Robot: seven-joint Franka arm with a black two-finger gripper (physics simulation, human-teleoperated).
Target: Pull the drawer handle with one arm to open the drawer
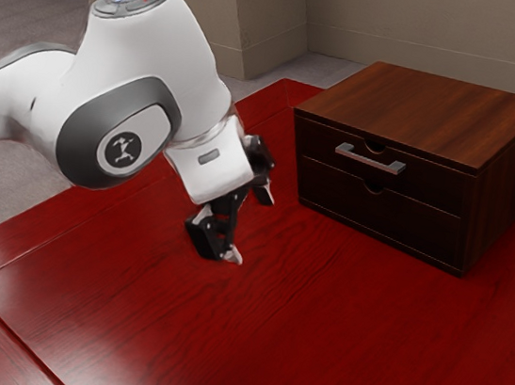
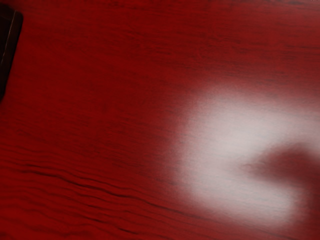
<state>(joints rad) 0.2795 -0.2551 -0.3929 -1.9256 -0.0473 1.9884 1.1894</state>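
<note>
1. The arm (image 1: pixel 114 126) comes in on the exterior view's left of the cabinet (image 1: pixel 458 114). It stays well apart from the cabinet and bends down over the red table (image 1: pixel 332 345).
2. The gripper (image 1: pixel 247 226) hangs low over the table, short of the cabinet's front. Its fingers (image 1: pixel 217 233) are spread wide with nothing between them.
3. In the wrist view the tabletop lies under the hand, and a dark corner (image 2: pixel 7 45) at the edge may be the cabinet's base. I cannot tell for sure.
4. The handle (image 1: pixel 369 158), a grey bar, sits on the cabinet's front, on the top drawer (image 1: pixel 431 173). It is higher than the gripper and well apart from it.
5. Risks, as I judge them:
   - The hand is low, so a straight run at the cabinet would likely meet the lower drawer (image 1: pixel 387 214) or the cabinet's edge rather than the bar.
   - The bar is thin and stands close to the drawer's face. Fingers closing askew could slip off it, or jam between bar and wood.
   - A pull that is not square to the cabinet's front could bind the drawer or drag the whole cabinet across the table.
6. Both drawers look shut, flush with the cabinet's front, so what they hold is hidden. The lower one shows a notch and no bar.
</note>
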